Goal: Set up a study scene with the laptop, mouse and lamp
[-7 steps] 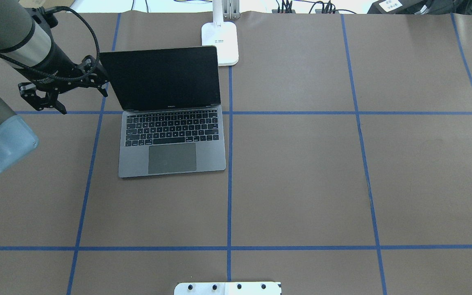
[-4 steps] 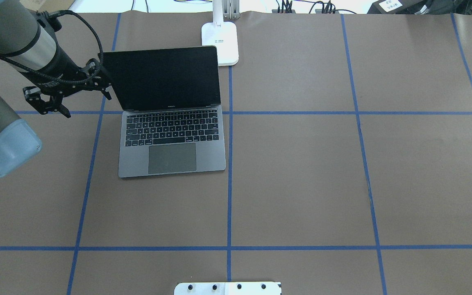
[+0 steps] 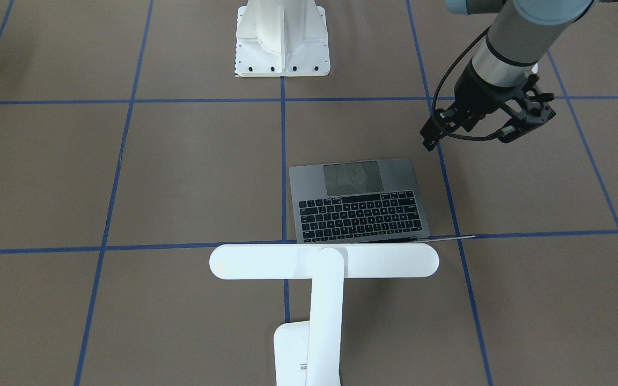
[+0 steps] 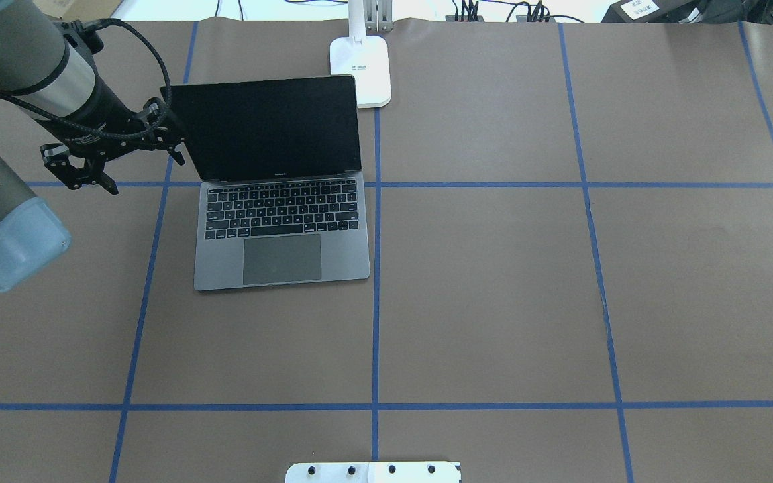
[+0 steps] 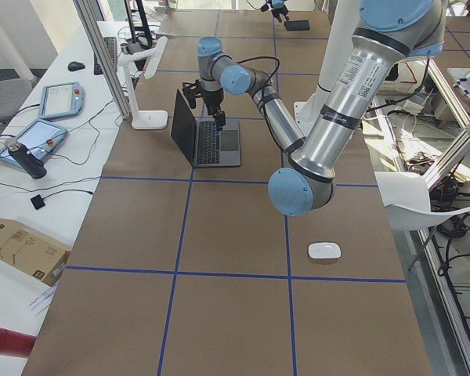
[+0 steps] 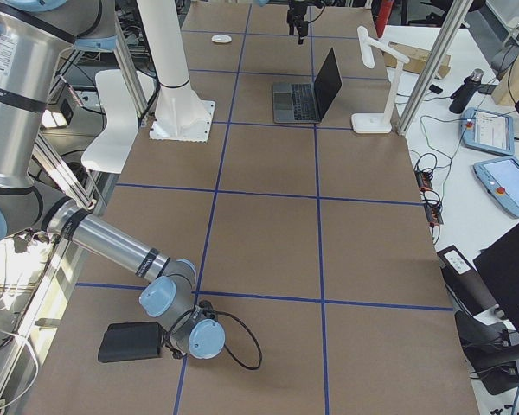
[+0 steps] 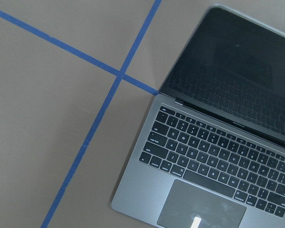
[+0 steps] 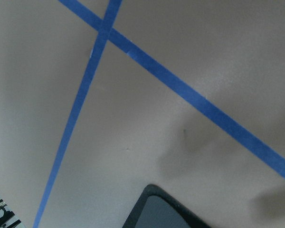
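Front-facing view: the left gripper point(image 3: 470, 134) hangs wide and empty at upper right, beside the open laptop point(image 3: 360, 201), with the lamp point(image 3: 324, 261) below. Left-end view: the mouse point(image 5: 324, 251) lies lower right, well apart, so I would lift clear of the laptop before swinging over. Right-end view: the right gripper point(image 6: 166, 343) is at lower left, its opening impossible to tell.

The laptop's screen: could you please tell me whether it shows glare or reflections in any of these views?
Left wrist view: on the laptop the dark screen faintly mirrors the keys, without hard glare. Overhead view: it reads flat black. Front-facing view: the trackpad carries a mottled reflection, and the lamp casts a soft shadow on the table.
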Action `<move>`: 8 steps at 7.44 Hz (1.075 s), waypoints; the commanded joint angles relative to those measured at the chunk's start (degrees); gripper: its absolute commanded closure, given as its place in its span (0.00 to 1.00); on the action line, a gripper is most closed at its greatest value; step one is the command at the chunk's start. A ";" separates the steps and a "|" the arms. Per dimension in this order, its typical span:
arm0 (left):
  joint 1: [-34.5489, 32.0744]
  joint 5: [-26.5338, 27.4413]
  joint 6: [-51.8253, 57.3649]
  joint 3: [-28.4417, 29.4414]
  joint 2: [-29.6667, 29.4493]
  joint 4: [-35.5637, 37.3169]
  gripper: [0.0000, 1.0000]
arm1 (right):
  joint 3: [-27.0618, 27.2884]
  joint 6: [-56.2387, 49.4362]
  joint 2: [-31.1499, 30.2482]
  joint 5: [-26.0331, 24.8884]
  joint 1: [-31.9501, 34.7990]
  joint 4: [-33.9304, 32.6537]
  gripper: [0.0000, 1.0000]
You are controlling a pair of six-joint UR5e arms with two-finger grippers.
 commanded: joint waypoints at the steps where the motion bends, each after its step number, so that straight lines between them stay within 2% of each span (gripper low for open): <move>1: 0.03 0.00 0.00 0.00 0.08 0.00 0.00 | -1.02 -0.50 0.03 0.15 -0.11 0.00 0.00; 8: 0.12 0.00 0.00 0.09 0.16 0.00 0.00 | -2.59 -1.03 1.17 2.35 -1.08 -0.09 0.00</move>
